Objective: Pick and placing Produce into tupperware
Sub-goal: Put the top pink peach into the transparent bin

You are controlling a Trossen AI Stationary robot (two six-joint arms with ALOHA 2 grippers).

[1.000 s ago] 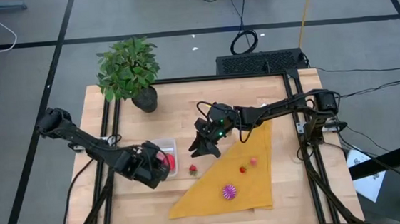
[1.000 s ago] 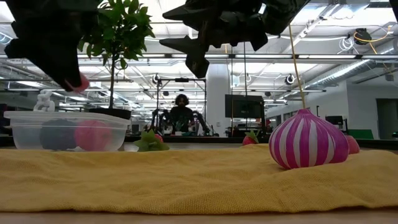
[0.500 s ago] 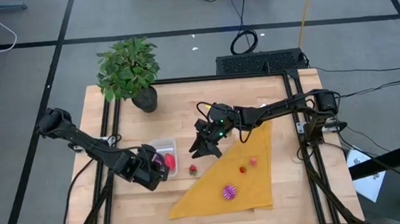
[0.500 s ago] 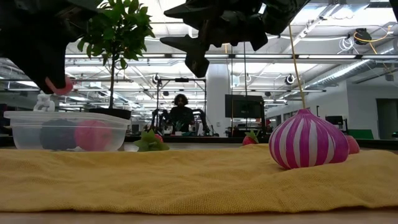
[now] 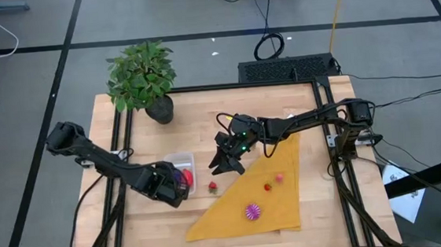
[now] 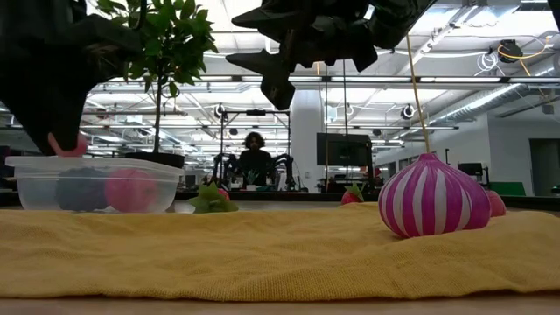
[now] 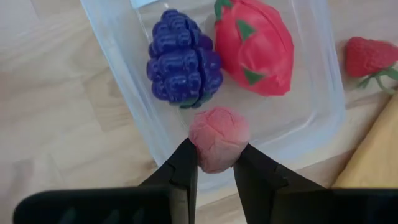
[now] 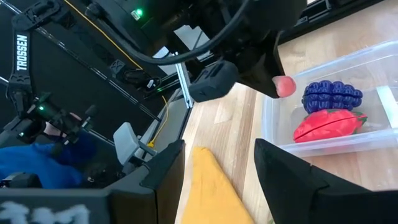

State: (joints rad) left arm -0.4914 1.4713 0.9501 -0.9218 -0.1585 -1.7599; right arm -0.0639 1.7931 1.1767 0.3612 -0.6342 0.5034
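Clenched between the left gripper's (image 7: 215,163) fingers, a pink toy fruit (image 7: 218,137) is held over the clear tupperware (image 7: 323,118). "TROSSEN" (image 8: 23,52) is printed on an arm; the right gripper (image 5: 225,166) is spread, empty.

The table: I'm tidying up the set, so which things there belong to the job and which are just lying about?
Job:
tupperware
purple grapes
red dragon fruit
pink fruit in the left gripper
strawberry
striped ball
two small red pieces

Lying about:
potted plant
yellow cloth
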